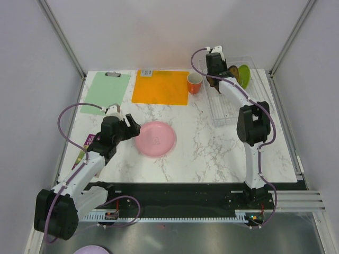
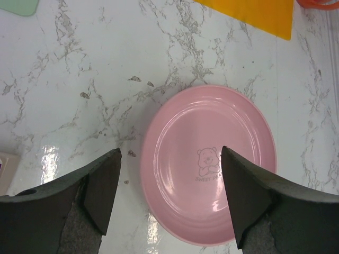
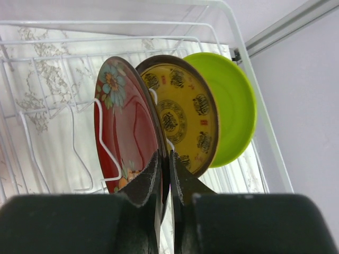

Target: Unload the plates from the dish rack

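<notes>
— Where is the pink plate [image 1: 154, 138] now?

— It lies flat on the marble table [image 1: 212, 153], near the middle and well apart from the dish rack [image 1: 221, 114]. A small bear is drawn on it.

— And the left gripper [image 2: 170, 153]?

— It hovers over the left part of that plate. Its fingers are wide apart and hold nothing. One finger is over the bare table and the other is over the plate. They do not touch anything.

— What does the right gripper [image 3: 164, 159] do?

— It is inside the rack, at the far right of the table. Its two fingers are pressed together on the rim of the dark red floral plate [image 3: 124, 121], one finger on each face.

— How do the plates stand there?

— Three stand on edge between the wires, close one after the other. First is the red one, just behind it the yellow-gold plate [image 3: 183, 116] with a dark rim, and then the lime green plate [image 3: 230, 111].

— Anything else on the table?

— An orange cup [image 1: 194, 83] stands between the rack and the orange mat [image 1: 161, 87]. A green clipboard [image 1: 108, 87] lies to the left of the mat.
</notes>
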